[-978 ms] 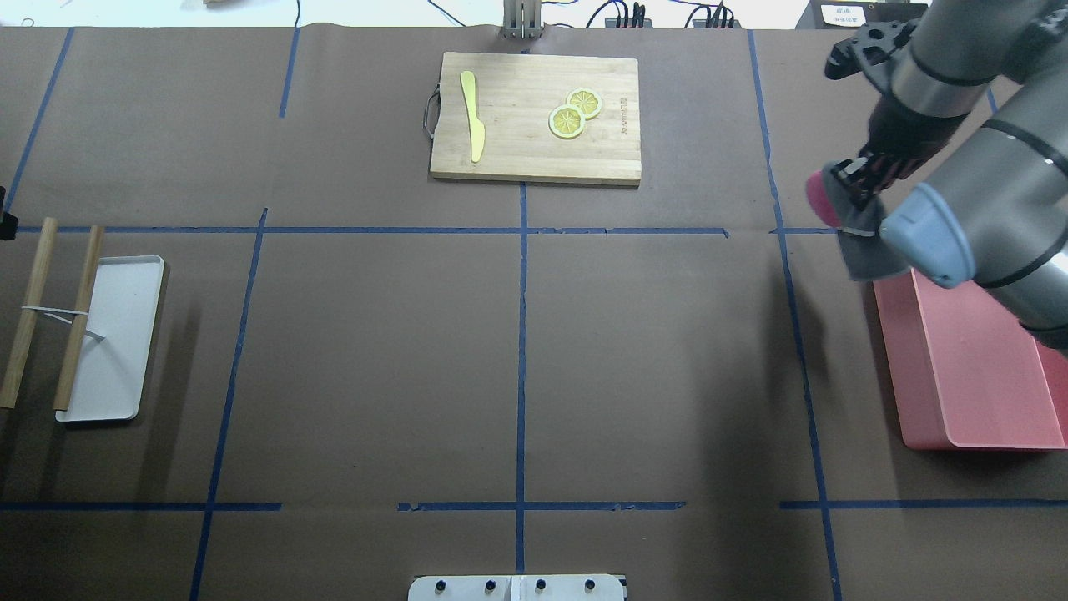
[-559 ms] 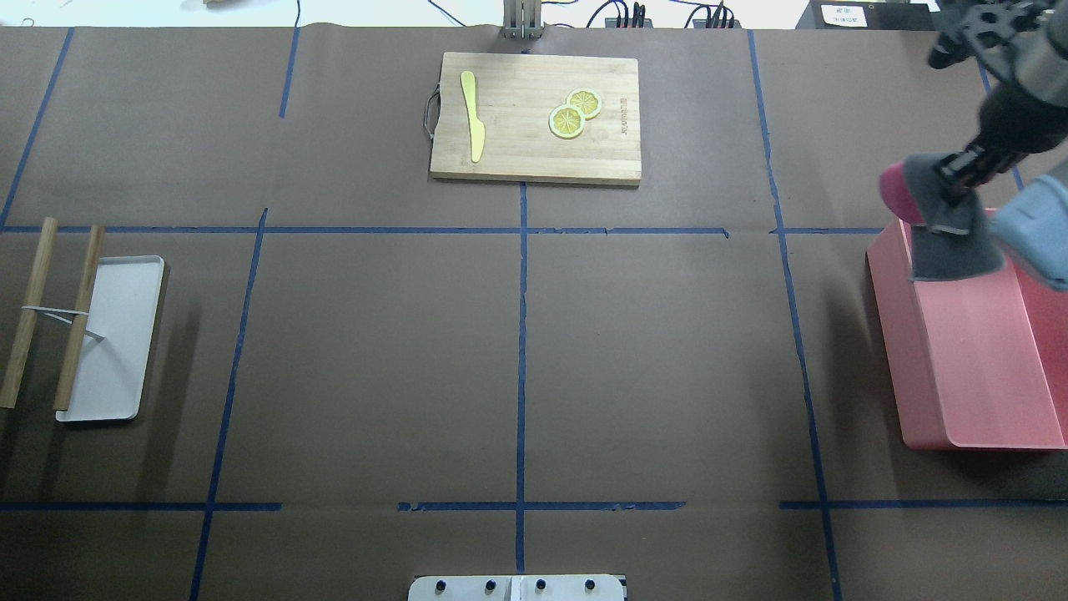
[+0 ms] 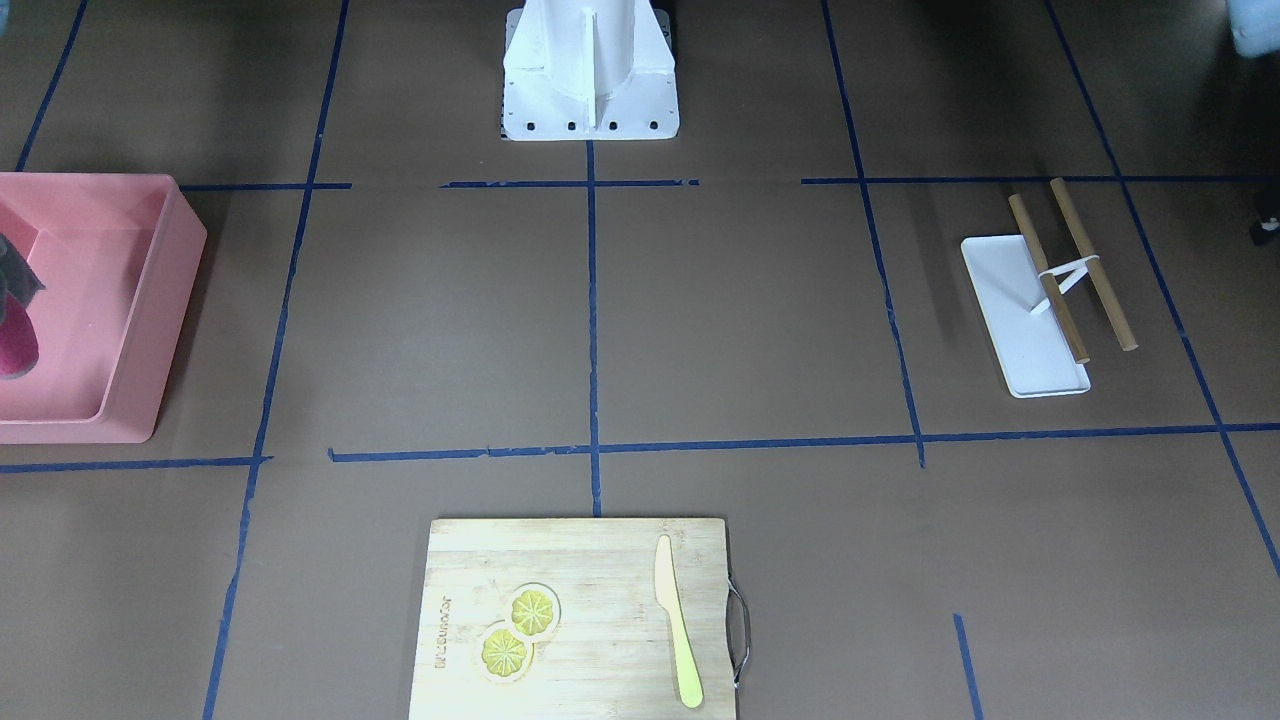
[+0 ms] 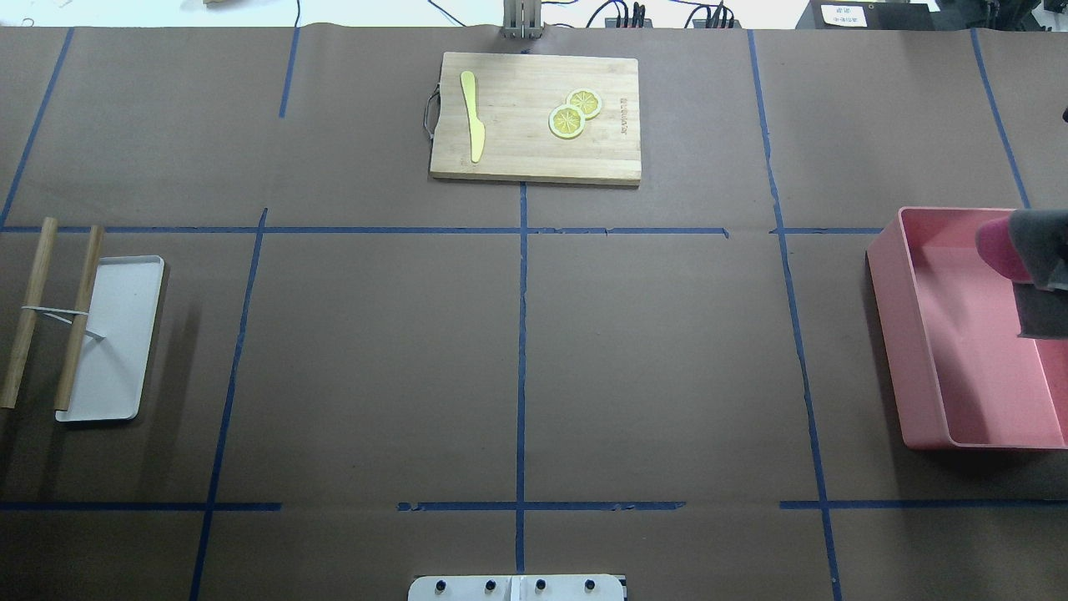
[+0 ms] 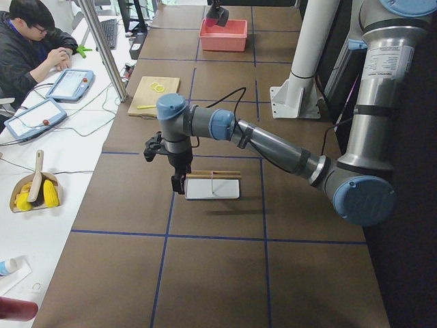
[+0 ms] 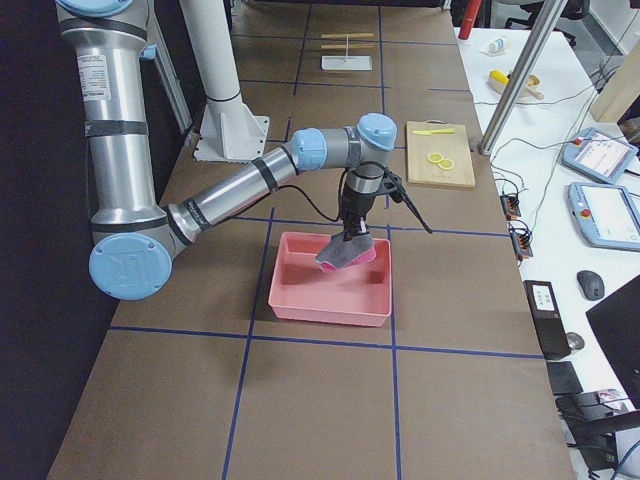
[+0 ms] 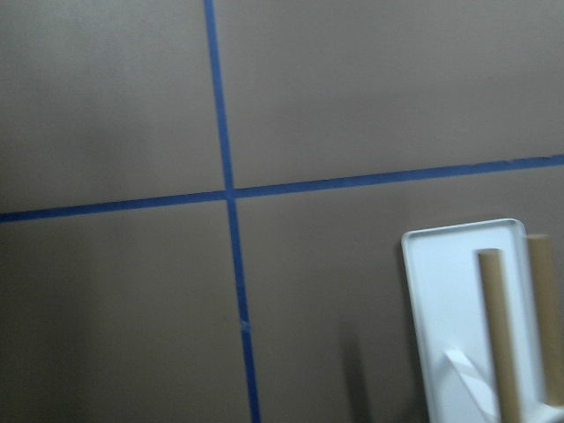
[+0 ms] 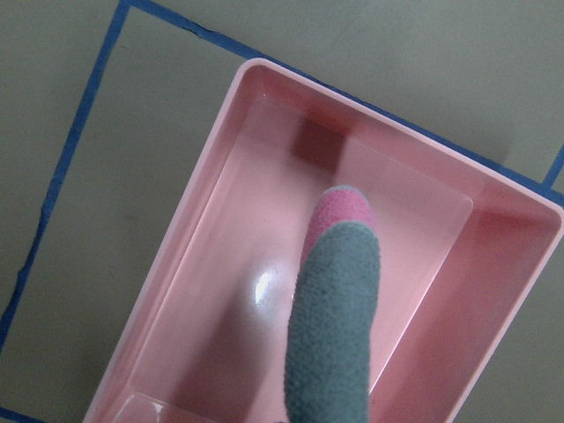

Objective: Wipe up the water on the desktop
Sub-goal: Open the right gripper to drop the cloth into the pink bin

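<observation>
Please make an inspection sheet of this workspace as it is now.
Surface: desktop, brown, blue tape grid; no water seen.
Job's things: grey-pink cloth hangs over the pink bin.
Clutter: cutting board with knife, lemon slices; white tray, two wooden sticks.
Grippers: right gripper above the bin, left gripper by the tray; right jaws closed on the cloth, left jaws cannot be judged.
Cables: cables at the far edge.
Surroundings: operator seated at a side desk.

- I work in a robotics lab, not a home or a kitchen.
- My table (image 4: 667, 334) is covered in brown paper, ruled into a grid by blue tape lines (image 4: 521, 334).
- A white pedestal (image 3: 590, 70) stands on a plate at the table's edge.
- Alongside runs a white bench (image 5: 68, 157), where an operator (image 5: 27, 48) sits by teach pendants (image 5: 69, 83); the far bench carries a computer mouse (image 6: 590, 285).
</observation>
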Tool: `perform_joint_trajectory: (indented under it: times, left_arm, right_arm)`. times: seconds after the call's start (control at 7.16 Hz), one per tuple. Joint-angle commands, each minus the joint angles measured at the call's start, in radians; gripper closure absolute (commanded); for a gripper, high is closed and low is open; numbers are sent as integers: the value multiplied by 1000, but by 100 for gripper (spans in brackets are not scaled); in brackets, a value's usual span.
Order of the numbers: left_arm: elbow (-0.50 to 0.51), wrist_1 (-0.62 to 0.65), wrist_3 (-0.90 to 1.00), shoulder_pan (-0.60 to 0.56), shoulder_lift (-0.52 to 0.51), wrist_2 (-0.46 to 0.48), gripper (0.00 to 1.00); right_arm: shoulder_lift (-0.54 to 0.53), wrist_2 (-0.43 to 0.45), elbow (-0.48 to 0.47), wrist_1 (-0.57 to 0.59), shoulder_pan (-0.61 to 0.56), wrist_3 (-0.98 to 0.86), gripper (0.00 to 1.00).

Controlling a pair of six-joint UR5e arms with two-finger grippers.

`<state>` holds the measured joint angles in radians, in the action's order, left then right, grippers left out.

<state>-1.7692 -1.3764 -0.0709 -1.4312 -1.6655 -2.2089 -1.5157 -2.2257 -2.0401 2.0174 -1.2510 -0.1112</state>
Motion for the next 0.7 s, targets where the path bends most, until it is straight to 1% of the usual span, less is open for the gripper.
perform_joint_trajectory:
  times: [0.0,0.14,0.28,0.56]
  left_arm:
    - [62,-47,5,-11,1,-8,0]
    - [63,-47,5,-11,1,-23,0]
    - [63,-47,5,-11,1,-23,0]
    - [63,-47,5,-12,1,-23,0]
  right_arm:
    - [-26,-2,26,0,-1,1,92]
    - [-23,-11,52,-2,1,2,33]
    - [-24,-29,58,-3,-1,1,0]
    - [-12,-43,46,-3,-16,4,0]
